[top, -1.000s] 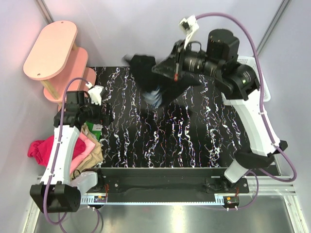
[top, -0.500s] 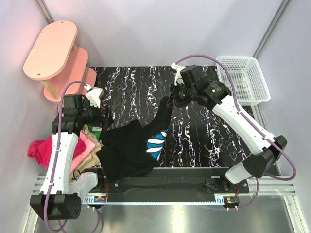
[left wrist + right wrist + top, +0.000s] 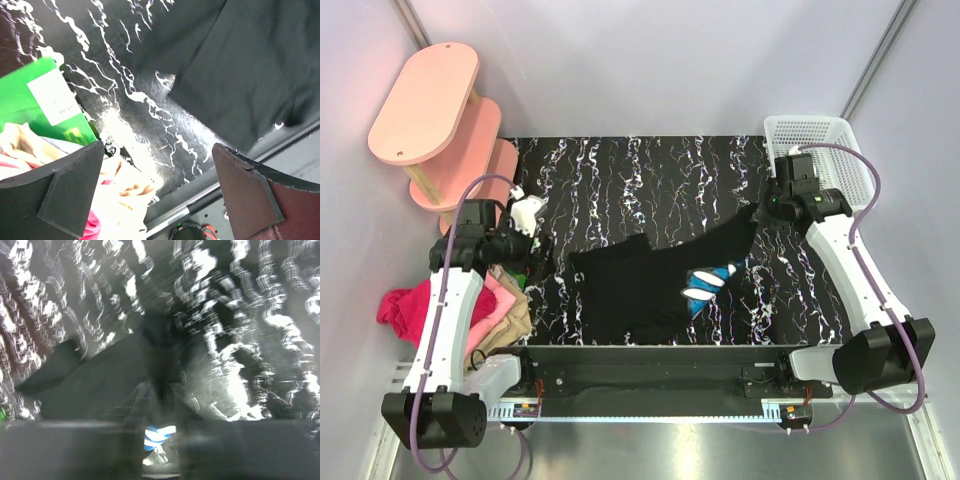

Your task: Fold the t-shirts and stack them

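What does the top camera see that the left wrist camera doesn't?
Only the top view shows the pink shelf, the basket and the blue print on the black tee. Only the left wrist view shows the white label on the green packet. Both show the black tee, the table and the pile of tees.
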Controlling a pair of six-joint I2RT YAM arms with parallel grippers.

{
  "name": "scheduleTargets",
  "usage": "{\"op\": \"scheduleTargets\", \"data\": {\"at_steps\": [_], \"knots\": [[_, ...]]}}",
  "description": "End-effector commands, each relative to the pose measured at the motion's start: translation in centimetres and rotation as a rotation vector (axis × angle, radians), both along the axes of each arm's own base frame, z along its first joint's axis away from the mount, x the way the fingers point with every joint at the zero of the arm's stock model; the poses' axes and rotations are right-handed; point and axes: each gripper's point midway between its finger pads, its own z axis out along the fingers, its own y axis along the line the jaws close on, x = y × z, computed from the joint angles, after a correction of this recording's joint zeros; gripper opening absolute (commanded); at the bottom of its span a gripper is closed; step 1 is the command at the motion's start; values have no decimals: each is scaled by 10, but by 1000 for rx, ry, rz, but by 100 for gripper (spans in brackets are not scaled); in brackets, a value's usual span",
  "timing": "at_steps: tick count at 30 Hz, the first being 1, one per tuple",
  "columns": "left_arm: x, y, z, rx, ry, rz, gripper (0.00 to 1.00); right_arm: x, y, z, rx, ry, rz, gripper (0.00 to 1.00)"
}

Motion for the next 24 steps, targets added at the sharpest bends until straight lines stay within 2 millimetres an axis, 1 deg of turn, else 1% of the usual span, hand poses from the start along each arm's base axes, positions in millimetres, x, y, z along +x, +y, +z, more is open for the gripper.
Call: {"op": "scheduleTargets", "data": {"at_steps": [1,2,3,4,5,6,7,8,9,10,11,12,13,14,15,16,17,18,19,20,21,22,23,24], "knots": [[-2,-5,-9,27,36,-79,94,-7,62,-2,284,51,156,57],[-1,-4,-10,31,40,-81,94,-11,72,-11,334,100,181,68],[0,-5,-13,29,54,-87,94,-15,81,-14,378,126,206,81],[1,-10,-13,32,57,-113,94,-23,95,-20,428,151,253,85],[1,-14,-14,35,62,-133,94,-26,99,-21,424,145,274,86],[3,-16,-20,40,92,-142,94,-28,101,-22,404,136,286,86],[4,-23,-20,44,98,-172,94,-26,99,-23,361,111,290,85],[6,-27,-23,46,116,-181,94,-29,107,-21,349,101,323,84],[13,-28,-29,69,132,-179,94,-30,112,-18,345,92,348,83],[17,-37,-29,78,128,-204,94,-30,116,-22,322,98,378,81],[22,-41,-30,78,135,-202,94,-34,125,-25,304,106,413,80],[31,-45,-30,88,120,-202,94,-34,127,-28,268,112,428,79],[40,-52,-33,100,134,-214,94,-35,129,-42,229,142,455,78],[48,-51,-34,122,134,-190,94,-39,134,-47,207,160,479,78],[63,-56,-30,129,99,-182,93,-42,132,-58,181,189,480,78],[72,-58,-38,134,115,-175,93,-44,132,-67,168,214,482,78],[79,-60,-41,132,119,-160,92,-47,132,-72,165,224,484,78],[91,-62,-38,132,97,-149,92,-52,131,-80,150,243,484,78],[96,-63,-40,137,101,-144,92,-54,130,-80,148,238,473,77],[101,-63,-56,158,143,-140,92,-58,130,-82,142,237,470,77],[108,-65,-58,168,144,-136,92,-61,125,-87,131,242,457,77],[112,-67,-64,177,159,-134,92,-63,123,-80,136,217,442,77],[115,-68,-78,192,193,-131,92,-64,120,-78,130,204,433,78],[120,-71,-82,199,195,-129,93,-67,116,-79,125,202,412,78]]}}
